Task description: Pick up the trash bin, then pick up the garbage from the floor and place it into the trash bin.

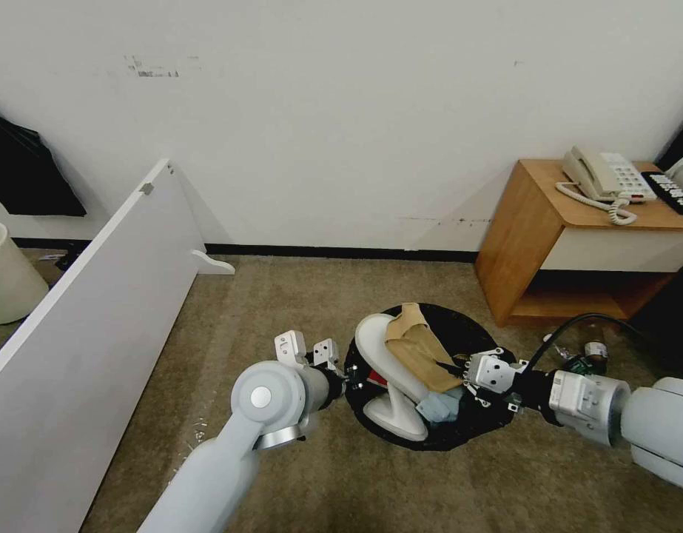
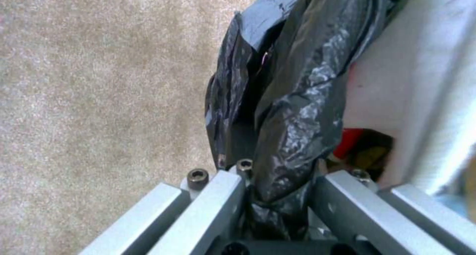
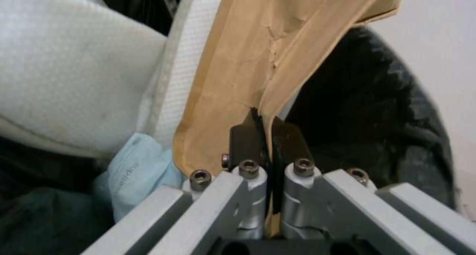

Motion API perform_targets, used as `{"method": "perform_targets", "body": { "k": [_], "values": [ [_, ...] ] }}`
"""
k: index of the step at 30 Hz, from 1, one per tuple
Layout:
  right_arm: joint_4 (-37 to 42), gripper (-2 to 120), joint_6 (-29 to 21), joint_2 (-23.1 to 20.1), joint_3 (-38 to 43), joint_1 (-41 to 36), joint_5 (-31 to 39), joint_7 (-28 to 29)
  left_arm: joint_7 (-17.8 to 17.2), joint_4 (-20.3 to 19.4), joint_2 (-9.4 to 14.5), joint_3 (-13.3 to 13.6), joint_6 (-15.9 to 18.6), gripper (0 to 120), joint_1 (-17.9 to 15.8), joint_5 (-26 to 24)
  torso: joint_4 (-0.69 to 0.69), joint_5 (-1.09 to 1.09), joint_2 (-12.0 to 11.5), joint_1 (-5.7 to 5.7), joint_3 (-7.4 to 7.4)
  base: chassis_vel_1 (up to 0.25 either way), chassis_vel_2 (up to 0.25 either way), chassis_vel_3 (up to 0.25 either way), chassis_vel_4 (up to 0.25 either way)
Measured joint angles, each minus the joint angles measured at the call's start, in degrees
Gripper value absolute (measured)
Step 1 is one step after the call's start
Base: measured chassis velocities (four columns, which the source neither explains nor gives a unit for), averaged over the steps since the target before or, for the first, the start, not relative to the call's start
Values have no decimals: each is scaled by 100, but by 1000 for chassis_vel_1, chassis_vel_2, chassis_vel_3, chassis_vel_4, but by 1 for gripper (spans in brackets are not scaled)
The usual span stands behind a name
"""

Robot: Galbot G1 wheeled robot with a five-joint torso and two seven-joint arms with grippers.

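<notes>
The trash bin (image 1: 478,329), lined with a crinkly black bag (image 2: 297,99), stands on the carpet in the middle of the head view. My left gripper (image 1: 348,379) is shut on its left rim, the bag pinched between the fingers (image 2: 233,195). My right gripper (image 1: 459,368) is over the bin's right side, shut on a brown cardboard piece (image 3: 258,54) that leans into the bin. Inside are a white slipper (image 1: 378,355), a light-blue cloth (image 3: 134,169) and a red packet (image 2: 349,141).
A wooden nightstand (image 1: 526,244) with a phone (image 1: 600,178) and a remote (image 1: 670,192) stands at the right by the wall. A bottle (image 1: 596,352) lies on the floor near it. A white board (image 1: 82,318) leans at the left, with a pale bucket (image 1: 4,274) behind it.
</notes>
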Motion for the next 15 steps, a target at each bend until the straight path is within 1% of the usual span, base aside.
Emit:
{"method": "perform_targets", "body": {
  "k": [2, 3, 5, 6, 8, 9, 11, 14, 15],
  "values": [
    [-85, 0, 0, -132, 1, -62, 52, 33, 8, -16, -17, -8, 0, 0, 9, 1, 0, 0, 0, 0, 0, 0, 0, 0, 0],
    [-85, 0, 0, -132, 1, -62, 52, 33, 8, -16, -17, -8, 0, 0, 9, 1, 0, 0, 0, 0, 0, 0, 0, 0, 0],
    [-170, 0, 0, -294, -1, -131, 91, 41, 24, -21, -53, -21, 0, 0, 13, 3, 0, 0, 0, 0, 0, 0, 0, 0, 0],
    [-170, 0, 0, -294, -1, -131, 91, 41, 24, -21, -53, -21, 0, 0, 13, 3, 0, 0, 0, 0, 0, 0, 0, 0, 0],
    [-248, 0, 1, -455, -4, -190, 157, 64, 50, -35, -83, -22, 1, 0, 32, 22, 0, 0, 0, 0, 0, 0, 0, 0, 0],
    [-248, 0, 1, -455, -4, -190, 157, 64, 50, -35, -83, -22, 1, 0, 32, 22, 0, 0, 0, 0, 0, 0, 0, 0, 0],
    [-325, 0, 2, -642, -21, -223, 206, 72, 99, -35, -137, -11, 1, 0, 52, 71, 1, 0, 0, 0, 0, 0, 0, 0, 0],
    [-342, 0, 2, -705, -28, -230, 225, 71, 122, -32, -175, -9, 1, 0, 52, 86, 1, 0, 0, 0, 0, 0, 0, 0, 0],
    [-358, 0, 2, -771, -33, -243, 248, 69, 143, -21, -222, -5, 3, 0, 47, 89, -1, -1, 0, 0, 0, 0, 0, 0, 0]
  ]
}}
